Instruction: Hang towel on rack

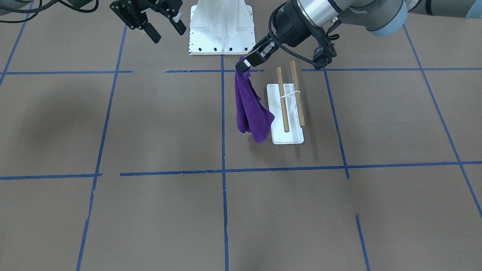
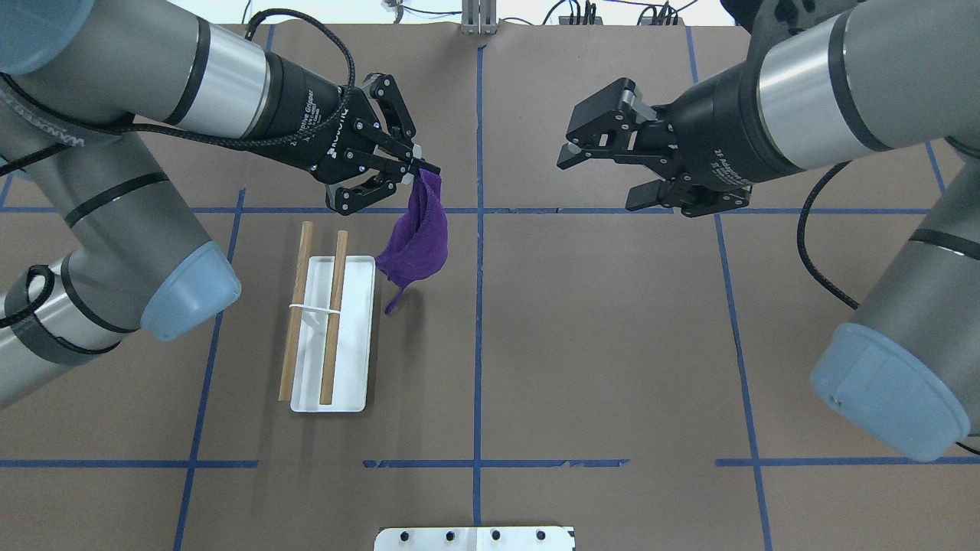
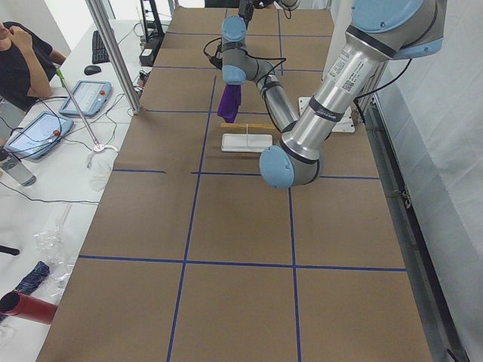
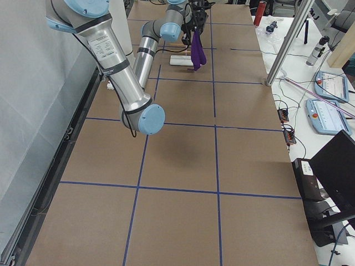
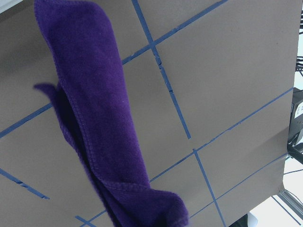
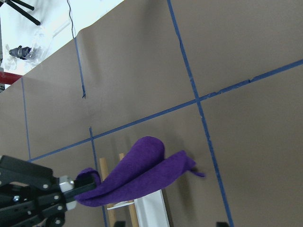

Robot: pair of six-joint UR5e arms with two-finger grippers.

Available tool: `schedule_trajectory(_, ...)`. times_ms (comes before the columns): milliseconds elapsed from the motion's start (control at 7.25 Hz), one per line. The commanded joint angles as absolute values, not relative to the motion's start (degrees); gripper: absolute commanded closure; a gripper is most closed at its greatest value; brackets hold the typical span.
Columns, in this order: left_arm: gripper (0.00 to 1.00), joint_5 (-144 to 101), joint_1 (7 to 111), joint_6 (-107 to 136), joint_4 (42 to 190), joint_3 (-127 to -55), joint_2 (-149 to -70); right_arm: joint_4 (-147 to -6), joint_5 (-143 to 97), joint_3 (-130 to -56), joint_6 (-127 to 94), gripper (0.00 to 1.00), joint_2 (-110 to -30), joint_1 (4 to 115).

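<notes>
A purple towel (image 2: 419, 245) hangs in the air from my left gripper (image 2: 426, 170), which is shut on its top corner. It also shows in the front view (image 1: 250, 109), the left wrist view (image 5: 99, 123) and the right wrist view (image 6: 137, 177). The rack (image 2: 331, 329), two parallel wooden dowels (image 1: 283, 99) over a flat white base (image 1: 287, 137), stands just beside the hanging towel, on the side of my left arm. The towel is apart from the dowels. My right gripper (image 2: 605, 172) is open and empty, raised above the table across the centre line.
The white bolted robot pedestal (image 1: 221, 28) stands at the table's near edge behind the rack. Blue tape lines (image 2: 478, 306) grid the brown table. Operators' desks with tablets (image 3: 83, 98) lie beyond the far edge.
</notes>
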State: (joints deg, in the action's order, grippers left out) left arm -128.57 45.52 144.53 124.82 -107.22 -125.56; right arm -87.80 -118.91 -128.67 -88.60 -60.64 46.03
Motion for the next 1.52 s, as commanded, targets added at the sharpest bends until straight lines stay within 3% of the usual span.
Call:
schedule_trajectory(0, 1.00, -126.0, 41.3, 143.4, 124.9, -110.0, -122.4, -85.4, -118.7, -127.2, -78.7, 0.00, -68.8, 50.1)
schedule_trajectory(414, 1.00, -126.0, 40.9, 138.0, 124.8, -118.9, -110.6, -83.9, -118.7, -123.3, -75.4, 0.00, -69.3, 51.2)
schedule_trajectory(1379, 1.00, -126.7, 50.6, 112.6, 129.3, -118.2, -90.9, -82.5, -118.2, -119.4, -74.1, 0.00, -69.8, 51.8)
